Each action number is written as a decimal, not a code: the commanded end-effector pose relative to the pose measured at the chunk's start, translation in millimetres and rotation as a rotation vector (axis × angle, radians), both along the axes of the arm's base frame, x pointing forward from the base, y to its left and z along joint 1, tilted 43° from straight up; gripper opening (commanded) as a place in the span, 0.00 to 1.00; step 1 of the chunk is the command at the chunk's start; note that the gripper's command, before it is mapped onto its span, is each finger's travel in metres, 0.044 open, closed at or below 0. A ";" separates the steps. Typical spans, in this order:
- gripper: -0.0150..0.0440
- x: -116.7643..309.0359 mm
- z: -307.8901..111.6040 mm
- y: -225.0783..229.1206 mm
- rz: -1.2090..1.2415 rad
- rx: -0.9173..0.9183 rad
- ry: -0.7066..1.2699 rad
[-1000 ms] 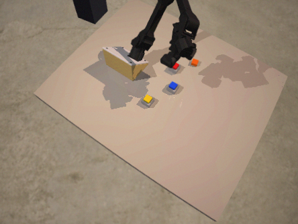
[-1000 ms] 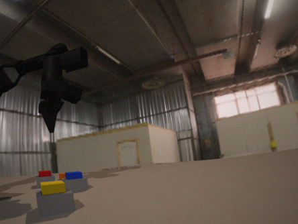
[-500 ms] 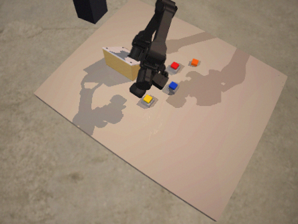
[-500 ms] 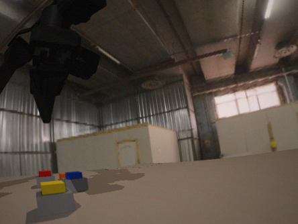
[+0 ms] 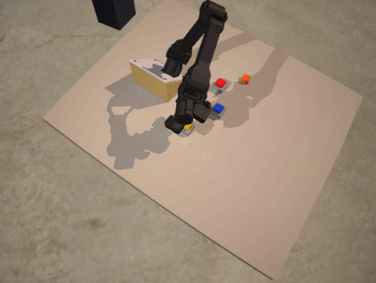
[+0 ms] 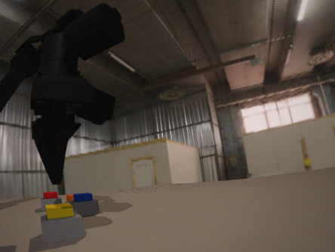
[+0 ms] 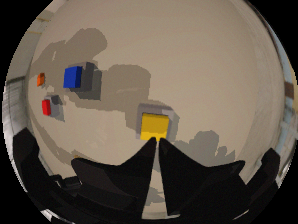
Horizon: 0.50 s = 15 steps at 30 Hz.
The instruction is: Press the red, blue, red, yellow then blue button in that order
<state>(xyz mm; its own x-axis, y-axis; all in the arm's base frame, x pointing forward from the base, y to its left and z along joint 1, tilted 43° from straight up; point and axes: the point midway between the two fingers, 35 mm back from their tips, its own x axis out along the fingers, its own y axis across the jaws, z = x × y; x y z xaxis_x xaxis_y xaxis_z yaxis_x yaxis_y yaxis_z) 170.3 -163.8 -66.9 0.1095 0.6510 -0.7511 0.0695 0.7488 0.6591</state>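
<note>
My gripper is shut with nothing between the fingers, and points down over the yellow button. In the exterior view a gap shows between the fingertips and the cap. The yellow button has its cap raised on a grey base; the arm partly covers it in the top view. The blue button and the red button stand apart from the fingers, with their caps raised.
A small orange block lies beyond the red and blue buttons. A tan box with a sloping white top carries the arm. A dark post stands off the table's far edge.
</note>
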 end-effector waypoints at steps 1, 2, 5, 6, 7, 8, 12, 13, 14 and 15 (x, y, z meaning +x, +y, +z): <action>0.29 0.8 -4.0 5.3 -0.005 0.007 0.002; 0.29 1.0 -5.2 6.4 -0.005 0.007 0.002; 0.29 1.7 -8.9 9.5 -0.005 0.007 0.002; 0.29 1.9 -10.2 10.6 -0.005 0.007 0.002; 0.29 2.1 -11.4 11.7 -0.005 0.007 0.002; 0.29 2.3 -12.6 12.8 -0.005 0.007 0.002; 0.29 3.0 -17.3 17.1 -0.005 0.007 0.002; 0.29 3.1 -18.5 18.2 -0.005 0.007 0.002; 0.29 3.2 -19.7 19.3 -0.005 0.007 0.002; 0.29 3.4 -20.8 20.4 -0.005 0.007 0.002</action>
